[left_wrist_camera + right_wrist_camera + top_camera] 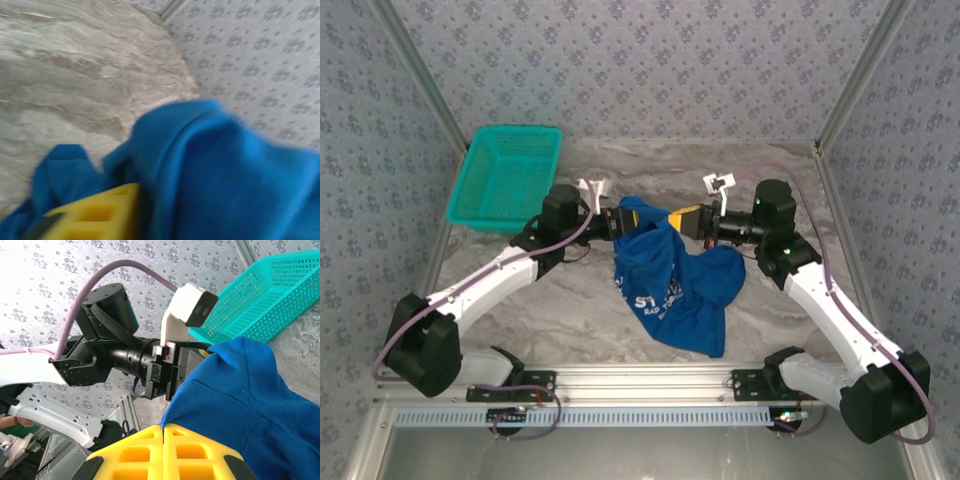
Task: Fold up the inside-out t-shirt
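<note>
With jaws of the left gripper (617,222) opening and those of the right gripper (677,218) pinched tight on the top of the inside-out t-shirt (680,290), bunched between them and trailing onto the counter (570,310): nothing folded yet, spreading and every fold apparently left.

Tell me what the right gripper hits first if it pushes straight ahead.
The t-shirt bunched at the tips of the right gripper; just behind it, likely the left gripper facing it, though depth is unclear.
</note>
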Controlling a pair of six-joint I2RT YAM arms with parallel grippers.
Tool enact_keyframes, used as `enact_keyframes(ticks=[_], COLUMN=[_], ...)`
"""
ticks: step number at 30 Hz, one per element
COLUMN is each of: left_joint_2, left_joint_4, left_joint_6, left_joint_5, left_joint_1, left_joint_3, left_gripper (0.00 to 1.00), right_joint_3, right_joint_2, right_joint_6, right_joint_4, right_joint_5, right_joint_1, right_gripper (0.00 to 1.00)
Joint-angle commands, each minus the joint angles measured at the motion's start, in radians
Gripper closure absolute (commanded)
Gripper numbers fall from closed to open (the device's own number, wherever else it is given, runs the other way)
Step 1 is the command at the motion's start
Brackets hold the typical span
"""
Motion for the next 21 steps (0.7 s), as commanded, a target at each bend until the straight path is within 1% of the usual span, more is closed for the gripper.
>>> enact_keyframes(ticks=[1,4,5,7,9,12,14,15,17,18,19,21], left_joint_2=[-0.068,-0.173,-0.212,-0.267,-0.296,-0.275,-0.203,-0.161,-0.088,-0.055,-0.033,0.003], left_joint_4=[-0.084,-0.169,-0.2,-0.244,-0.258,-0.228,-0.239,-0.262,-0.284,-0.28,-0.268,-0.243], left_joint_6=[0.066,0.15,0.189,0.275,0.353,0.414,0.418,0.422,0.426,0.424,0.427,0.417], left_joint_5=[-0.116,-0.225,-0.265,-0.339,-0.355,-0.277,-0.232,-0.211,-0.19,-0.18,-0.162,-0.174], left_joint_1=[0.011,-0.02,-0.042,-0.095,-0.137,-0.173,-0.184,-0.187,-0.201,-0.208,-0.213,-0.218], left_joint_3=[0.007,-0.03,-0.038,-0.048,-0.05,-0.039,0.011,0.047,0.095,0.108,0.113,0.115], left_gripper=[0.48,0.31,0.28,0.27,0.33,0.53,0.69,0.75,0.77,0.75,0.72,0.6], right_joint_3=[0.002,-0.009,-0.009,-0.009,0.0,0.026,0.033,0.035,0.039,0.038,0.039,0.035], right_joint_2=[0.011,0.03,0.038,0.052,0.061,0.071,0.072,0.07,0.065,0.063,0.061,0.056], right_joint_6=[0.039,0.038,0.032,0.024,-0.005,-0.058,-0.077,-0.087,-0.105,-0.108,-0.108,-0.114], right_joint_4=[0.065,0.064,0.054,0.052,0.024,-0.047,-0.063,-0.072,-0.087,-0.086,-0.083,-0.082], right_joint_5=[-0.092,-0.091,-0.089,-0.101,-0.117,-0.127,-0.148,-0.155,-0.179,-0.201,-0.212,-0.226], right_joint_1=[-0.033,-0.05,-0.053,-0.055,-0.054,-0.054,-0.055,-0.054,-0.054,-0.054,-0.053,-0.052], right_gripper=[1.0,1.0,1.0,1.0,1.0,1.0,1.0,1.0,1.0,1.0,1.0,1.0])
